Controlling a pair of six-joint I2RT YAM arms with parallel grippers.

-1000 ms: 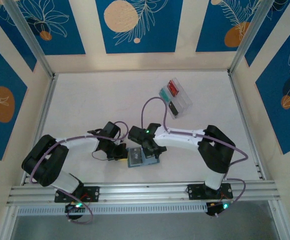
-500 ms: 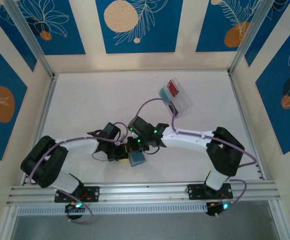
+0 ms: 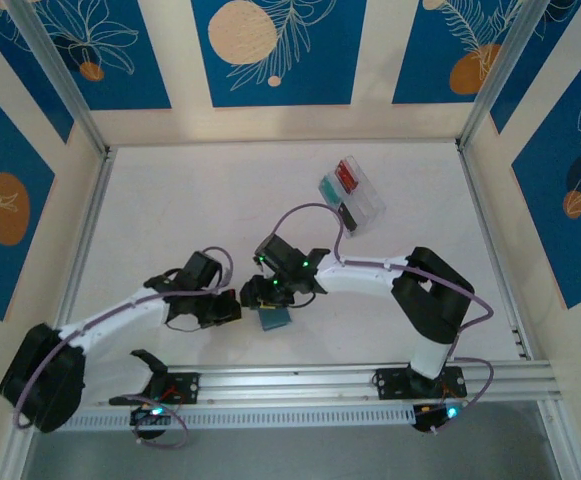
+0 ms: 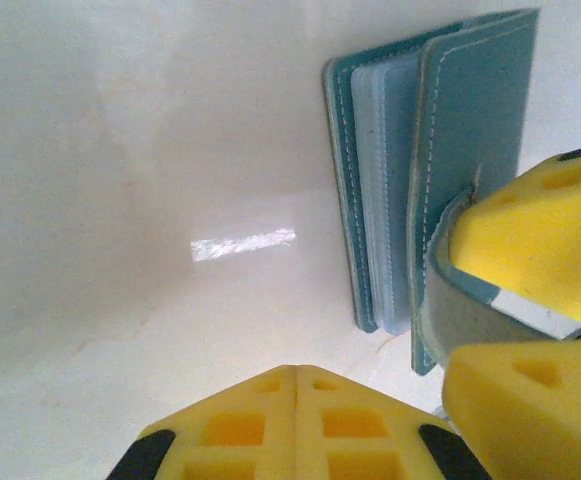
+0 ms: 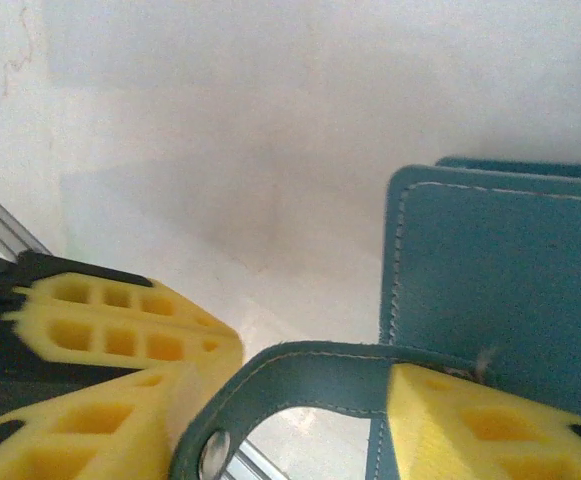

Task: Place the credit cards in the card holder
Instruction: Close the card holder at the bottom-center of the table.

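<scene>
The left hand [image 3: 230, 308] drew back as the right hand [image 3: 269, 292] moved over the card holder [image 3: 274, 321].

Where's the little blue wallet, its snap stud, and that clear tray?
card holder [image 4: 475, 110]: left wrist view, on its outer cover.
snap stud [image 5: 213, 452]: right wrist view, on its metal centre, on the strap.
clear tray [image 3: 370, 206]: top external view, on a bare compartment.

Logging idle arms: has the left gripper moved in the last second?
Yes. The left gripper has drawn slightly left, farther from the clear tray.

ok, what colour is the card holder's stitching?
White, against the teal-blue card holder; clearest in the left wrist view.
</scene>
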